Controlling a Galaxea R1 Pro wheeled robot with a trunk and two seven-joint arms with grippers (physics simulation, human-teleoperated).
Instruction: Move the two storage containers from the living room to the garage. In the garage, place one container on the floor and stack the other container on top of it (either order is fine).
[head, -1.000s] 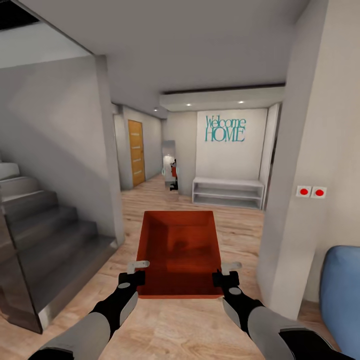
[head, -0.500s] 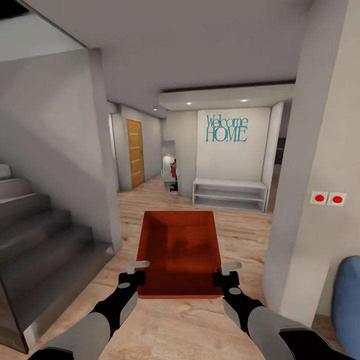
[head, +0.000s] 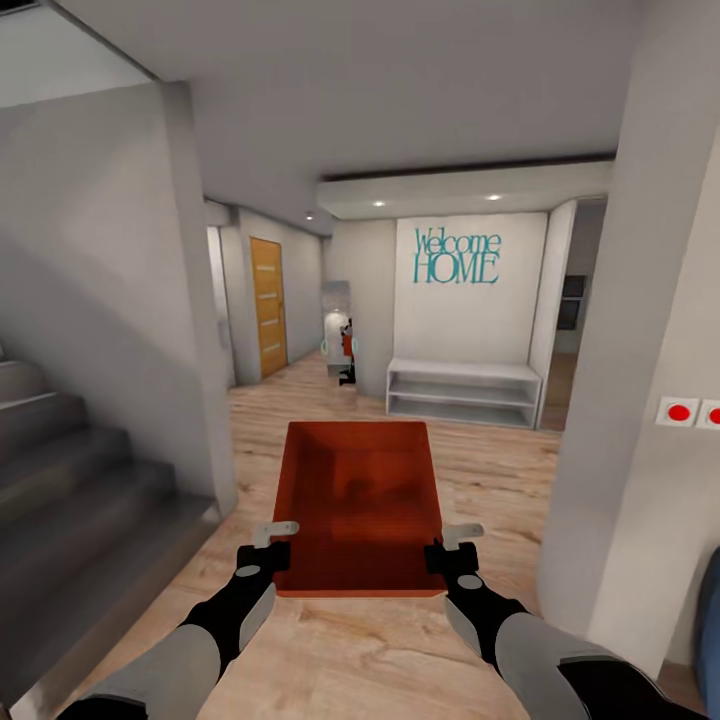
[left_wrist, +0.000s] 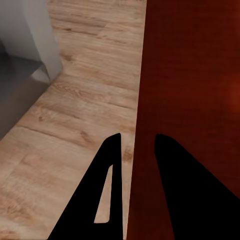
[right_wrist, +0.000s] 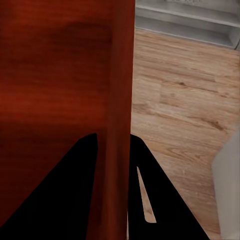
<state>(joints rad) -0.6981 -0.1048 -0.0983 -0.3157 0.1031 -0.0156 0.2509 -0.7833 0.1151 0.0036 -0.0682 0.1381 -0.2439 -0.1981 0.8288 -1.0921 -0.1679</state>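
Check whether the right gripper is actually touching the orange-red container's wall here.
Touching. In the right wrist view, the right gripper straddles the storage container wall, the outer finger against the outer face and a gap visible between the inner finger and the wall.

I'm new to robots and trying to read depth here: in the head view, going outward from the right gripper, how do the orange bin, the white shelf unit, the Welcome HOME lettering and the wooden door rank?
From the right gripper:
1. Orange bin, touched at its side wall.
2. White shelf unit, ahead against the wall.
3. Welcome HOME lettering, on the wall above that shelf.
4. Wooden door, down the hallway to the left.
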